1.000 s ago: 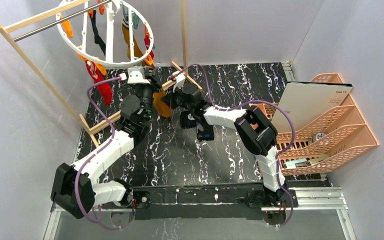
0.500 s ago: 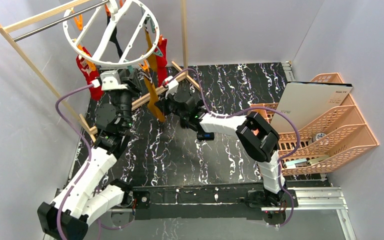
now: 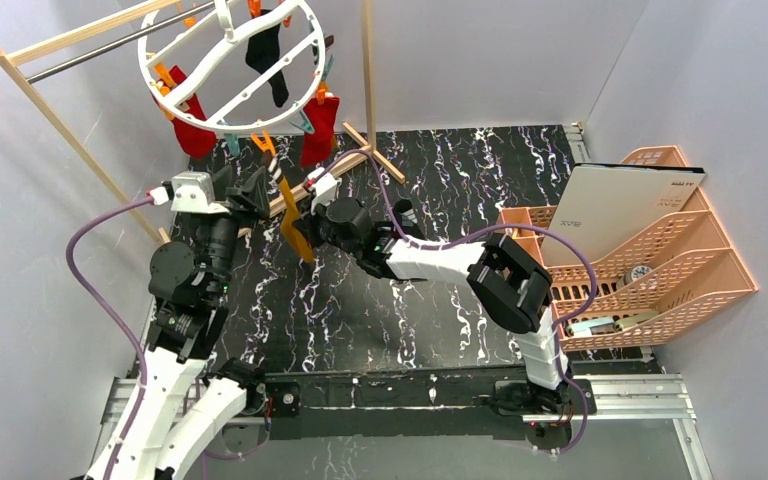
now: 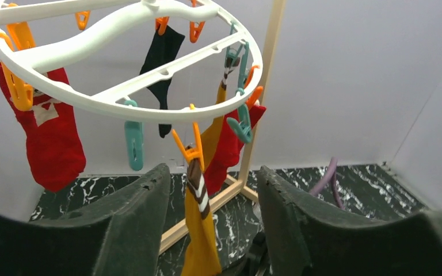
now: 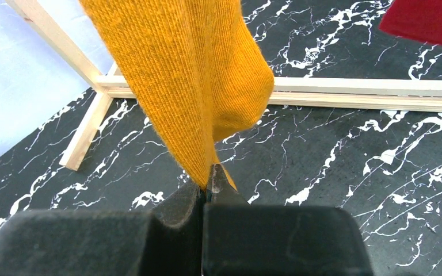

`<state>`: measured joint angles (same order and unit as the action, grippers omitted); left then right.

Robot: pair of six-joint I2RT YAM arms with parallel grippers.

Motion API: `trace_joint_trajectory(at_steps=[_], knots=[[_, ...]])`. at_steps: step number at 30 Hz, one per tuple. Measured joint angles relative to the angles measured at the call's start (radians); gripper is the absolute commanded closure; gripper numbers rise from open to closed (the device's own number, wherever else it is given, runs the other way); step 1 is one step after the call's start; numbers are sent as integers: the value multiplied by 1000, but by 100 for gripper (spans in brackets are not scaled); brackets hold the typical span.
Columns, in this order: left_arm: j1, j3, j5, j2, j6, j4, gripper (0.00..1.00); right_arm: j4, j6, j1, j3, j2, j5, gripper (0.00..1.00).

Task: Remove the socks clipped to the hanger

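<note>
Pinching the toe of the mustard sock in the right hand, pressed together, low over the desk. Hanging by the striped cuff from an orange clip on the hanger, running steeply down from clip to toe. Hovering with the left hand spread just under that clip, the nearer of the two to it; probably calling for a pull down along the sock.

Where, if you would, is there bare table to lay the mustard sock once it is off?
Bare marble table lies behind the right arm up to the back wall, and between it and the left arm in front. Crowded: under the hanger, and the peach baskets at right.
</note>
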<state>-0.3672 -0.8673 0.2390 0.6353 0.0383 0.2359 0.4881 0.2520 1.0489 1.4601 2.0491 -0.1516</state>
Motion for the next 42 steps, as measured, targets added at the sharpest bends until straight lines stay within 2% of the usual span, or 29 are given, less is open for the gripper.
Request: trace_joint_trajectory(at_steps=[1,4,10,14,18,24,28,32,36,42], knots=[[0,-3,-13,-12,0,-26,31,-5,0,3,6,0,-3,99],[0,-3,-42,-37,-1,-92,19,-16,0,5,18,0,-6,99],[0,35,-71,-43,3,-144,8,-22,0,5,18,0,-11,99],[8,36,-110,6,7,-158,4,-23,-1,5,18,0,-14,99],[56,-38,-201,105,18,-204,3,-23,-3,5,18,0,-18,99],[247,-260,-422,280,76,-254,3,-25,-10,5,18,0,-21,99],[312,-336,-492,327,113,-254,3,-24,-17,5,18,0,-23,99],[383,-322,-565,335,185,-220,7,-24,-21,5,17,0,-25,99],[458,-212,-608,322,266,-162,12,-23,-28,5,14,-1,-30,99],[464,-91,-642,322,345,-145,19,-17,-39,5,2,-6,-34,99]])
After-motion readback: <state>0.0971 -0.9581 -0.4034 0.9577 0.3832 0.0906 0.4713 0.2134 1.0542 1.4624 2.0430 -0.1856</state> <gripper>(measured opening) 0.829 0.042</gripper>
